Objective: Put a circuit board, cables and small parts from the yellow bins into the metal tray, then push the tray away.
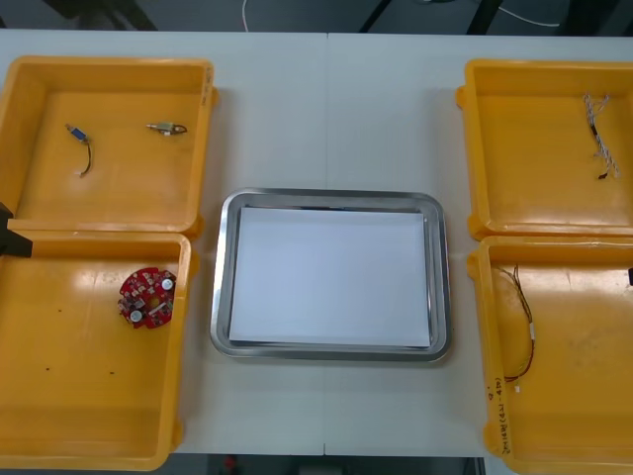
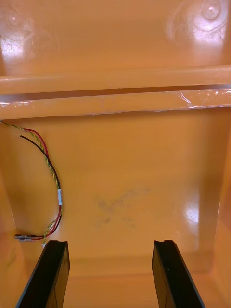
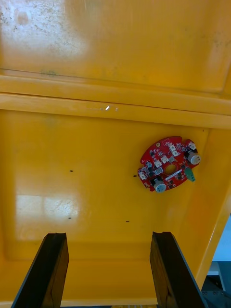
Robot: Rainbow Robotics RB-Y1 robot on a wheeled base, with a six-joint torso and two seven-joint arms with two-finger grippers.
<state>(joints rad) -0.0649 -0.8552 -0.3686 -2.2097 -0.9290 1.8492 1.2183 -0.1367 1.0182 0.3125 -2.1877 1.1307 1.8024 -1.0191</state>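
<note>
A round red circuit board [image 1: 146, 297] [image 3: 168, 164] lies in the near left yellow bin [image 1: 59, 416]. My left gripper [image 3: 108, 272] hovers open over that bin's floor, with the board ahead of its fingers and nothing between them. A red and yellow cable [image 1: 522, 322] [image 2: 50, 185] lies in the near right yellow bin [image 1: 584, 396]. My right gripper [image 2: 110, 274] is open above that bin, and the cable's end is just beyond one fingertip [image 2: 53, 250]. The metal tray [image 1: 224, 287], white inside, sits between the bins.
The far left yellow bin [image 1: 49, 89] holds a short black cable with a blue end [image 1: 79, 146] and a small metal part [image 1: 166, 128]. A twisted blue and white cable [image 1: 598, 139] lies in the far right yellow bin [image 1: 514, 148]. Bare table surrounds the tray.
</note>
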